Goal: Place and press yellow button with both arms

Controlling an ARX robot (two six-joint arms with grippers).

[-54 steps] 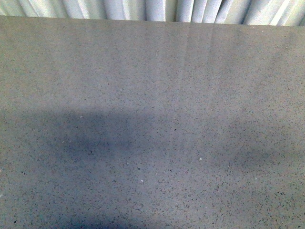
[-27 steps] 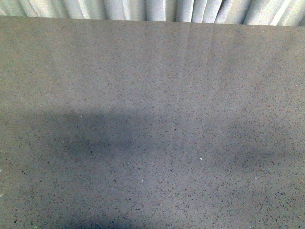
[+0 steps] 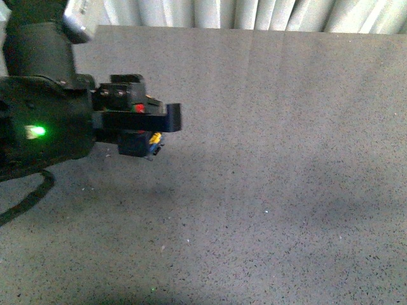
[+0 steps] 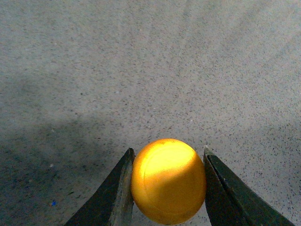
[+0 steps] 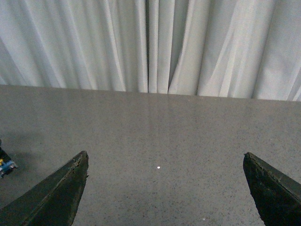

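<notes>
The yellow button (image 4: 168,181) shows its domed cap in the left wrist view, pinched on both sides by the black fingers (image 4: 110,197) of my left gripper (image 4: 168,153), above the table. In the front view the left arm (image 3: 44,127), black with a green light, reaches in from the left. Its gripper (image 3: 152,130) carries the button (image 3: 154,140) underneath, where only a small yellow and dark bit shows. My right gripper (image 5: 164,157) is open, fingers wide apart over bare table with nothing between them. The right arm is outside the front view.
A grey speckled table (image 3: 286,159) fills the front view, with a white curtain (image 3: 254,13) behind its far edge. The curtain (image 5: 150,47) also hangs beyond the table in the right wrist view. A small blue and yellow piece (image 5: 4,165) shows at that view's edge.
The left arm has come into the front view from the left with the button in its gripper. Before, only the table and shadows showed.
</notes>
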